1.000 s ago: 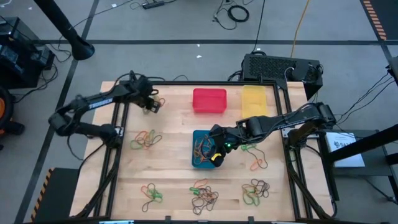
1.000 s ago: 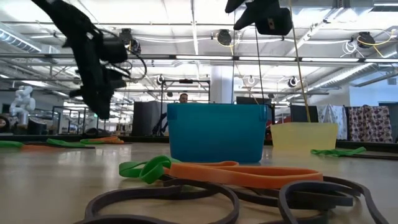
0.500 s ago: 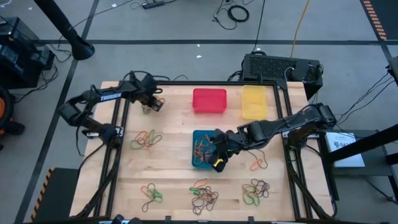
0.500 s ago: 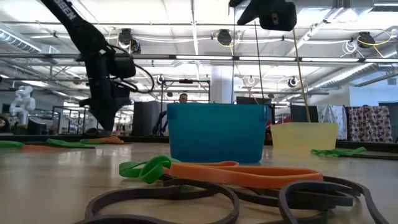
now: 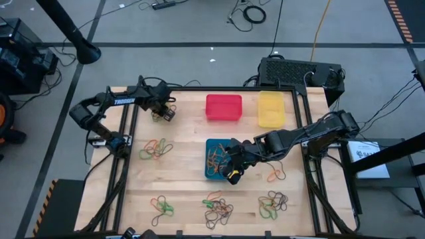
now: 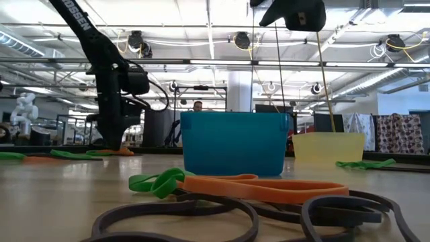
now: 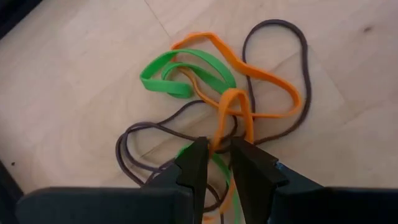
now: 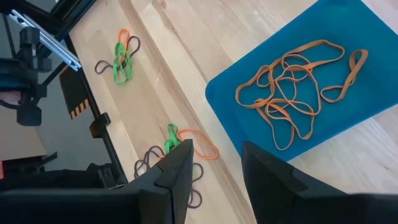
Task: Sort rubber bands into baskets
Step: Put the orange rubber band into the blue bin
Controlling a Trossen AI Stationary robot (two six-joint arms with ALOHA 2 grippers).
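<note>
My left gripper [image 5: 161, 114] points down at the table's far left, low over a small tangle of rubber bands [image 7: 211, 93] in orange, green and dark. Its fingers stand narrowly open on either side of an orange band [image 7: 239, 106]. My right gripper [image 5: 232, 166] hangs open above the blue basket [image 5: 214, 159], with nothing between its fingers. Several orange bands [image 8: 292, 81] lie on the blue basket's floor. The red basket [image 5: 224, 107] and yellow basket [image 5: 271, 108] stand at the far middle. My left gripper comes from above with its fingertips [image 7: 194, 155] to both sides of one strand of the orange band's loop [image 7: 219, 134], which lies on the table. I cannot tell whether the fingers touch it.
More tangles of bands lie at the left [image 5: 155, 149], along the near edge [image 5: 161, 207] [image 5: 218, 207] [image 5: 272, 202] and right of the blue basket [image 5: 273, 174]. A black frame [image 5: 126, 153] runs along the table's sides.
My left gripper has sunk toward the tangle of bands at the far left and tipped to point more steeply down, its fingertips now close to the tabletop. The bands have not moved.
</note>
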